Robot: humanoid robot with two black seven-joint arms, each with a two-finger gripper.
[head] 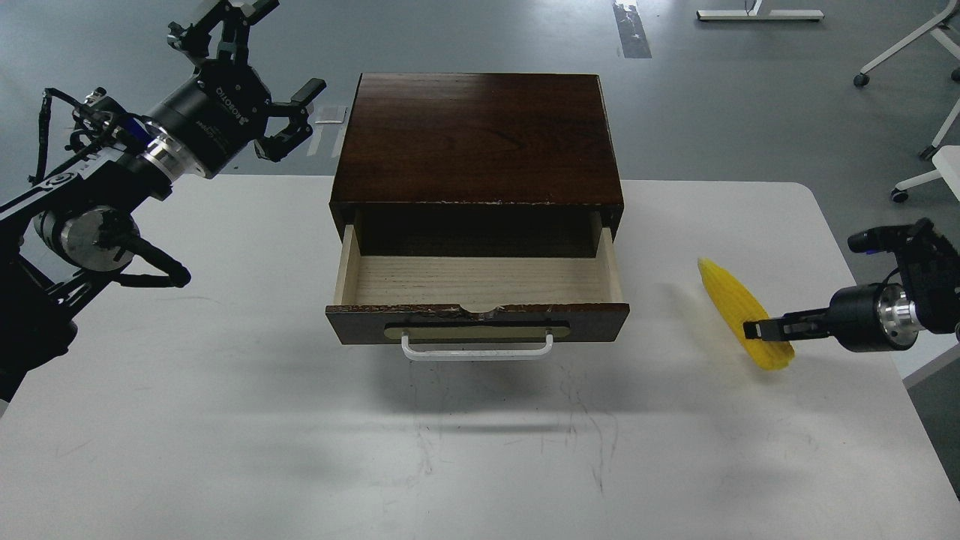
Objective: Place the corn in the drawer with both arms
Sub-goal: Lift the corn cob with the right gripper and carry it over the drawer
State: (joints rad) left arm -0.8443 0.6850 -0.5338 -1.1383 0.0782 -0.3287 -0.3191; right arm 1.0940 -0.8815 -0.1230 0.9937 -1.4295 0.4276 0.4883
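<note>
The yellow corn (731,304) hangs tilted a little above the white table at the right, its pointed end toward the back. My right gripper (752,330) comes in from the right edge and is shut on the corn's thick lower half. The drawer (600,324) stands pulled open at the table's middle, its pale wood inside bare, with a white bar handle (477,349) in front. My left gripper (262,67) is open and empty, raised at the back left, beside the cabinet's left rear corner.
The dark wood cabinet (480,135) stands behind the drawer on the white table (225,420). Office chair legs (911,45) and a white frame stand on the grey floor beyond the table's right side.
</note>
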